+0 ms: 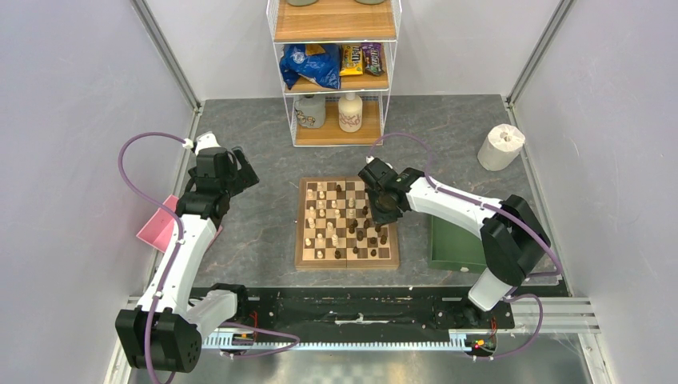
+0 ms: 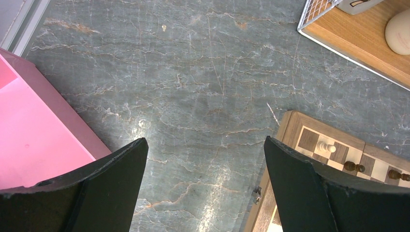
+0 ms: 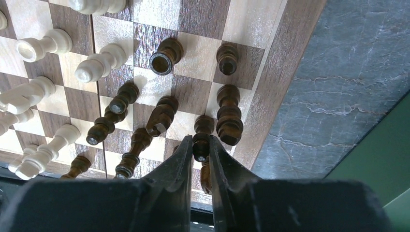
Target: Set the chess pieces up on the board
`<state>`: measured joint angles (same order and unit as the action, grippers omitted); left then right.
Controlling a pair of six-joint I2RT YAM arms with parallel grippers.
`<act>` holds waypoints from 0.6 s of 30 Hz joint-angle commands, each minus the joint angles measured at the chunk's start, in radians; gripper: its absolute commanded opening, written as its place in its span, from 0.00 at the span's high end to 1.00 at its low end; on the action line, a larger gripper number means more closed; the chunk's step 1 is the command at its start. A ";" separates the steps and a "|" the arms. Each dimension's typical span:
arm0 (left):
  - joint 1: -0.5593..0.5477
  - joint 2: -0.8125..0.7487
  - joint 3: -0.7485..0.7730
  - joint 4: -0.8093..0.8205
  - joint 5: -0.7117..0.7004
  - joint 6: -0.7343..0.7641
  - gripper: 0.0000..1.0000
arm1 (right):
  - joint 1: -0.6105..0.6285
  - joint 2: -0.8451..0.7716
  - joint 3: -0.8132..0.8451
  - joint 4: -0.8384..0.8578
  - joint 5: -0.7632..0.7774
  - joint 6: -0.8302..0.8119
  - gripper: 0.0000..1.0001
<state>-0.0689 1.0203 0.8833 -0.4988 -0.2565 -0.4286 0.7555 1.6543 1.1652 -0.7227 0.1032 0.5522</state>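
The wooden chessboard (image 1: pixel 348 258) lies mid-table with several pale cream pieces (image 1: pixel 320 210) on its left half and dark brown pieces (image 1: pixel 371 234) on its right. My right gripper (image 3: pixel 201 148) is over the board's right side (image 1: pixel 382 206), shut on the top of a dark brown piece (image 3: pixel 202 130) that stands near the board's right edge among other dark pieces (image 3: pixel 229 116). My left gripper (image 2: pixel 205 147) is open and empty, over bare table left of the board (image 2: pixel 290 125), whose corner with a cream piece (image 2: pixel 329 146) shows at right.
A pink tray (image 1: pixel 157 226) lies at the left by my left arm, also in the left wrist view (image 2: pixel 34 130). A green tray (image 1: pixel 452 244) lies right of the board. A wire shelf (image 1: pixel 336 72) with snacks and bottles stands at the back. A paper roll (image 1: pixel 501 146) stands back right.
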 commanded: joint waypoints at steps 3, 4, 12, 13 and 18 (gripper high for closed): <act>0.001 -0.012 0.000 0.032 0.005 0.008 0.03 | 0.002 -0.028 0.001 -0.006 0.041 0.004 0.82; 0.001 -0.012 0.000 0.033 0.005 0.008 0.03 | 0.002 -0.034 -0.002 -0.010 0.044 0.005 0.82; 0.000 -0.012 -0.004 0.034 0.006 0.007 0.03 | 0.002 -0.095 -0.020 -0.044 0.057 0.002 0.85; 0.001 -0.012 -0.004 0.033 0.007 0.006 0.03 | 0.003 -0.101 -0.024 -0.045 0.051 0.001 0.85; 0.001 -0.016 -0.007 0.034 0.009 0.004 0.03 | 0.003 -0.093 -0.033 -0.037 0.049 0.001 0.85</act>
<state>-0.0689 1.0203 0.8829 -0.4988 -0.2562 -0.4290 0.7555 1.5803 1.1431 -0.7574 0.1368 0.5529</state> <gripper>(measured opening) 0.972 0.206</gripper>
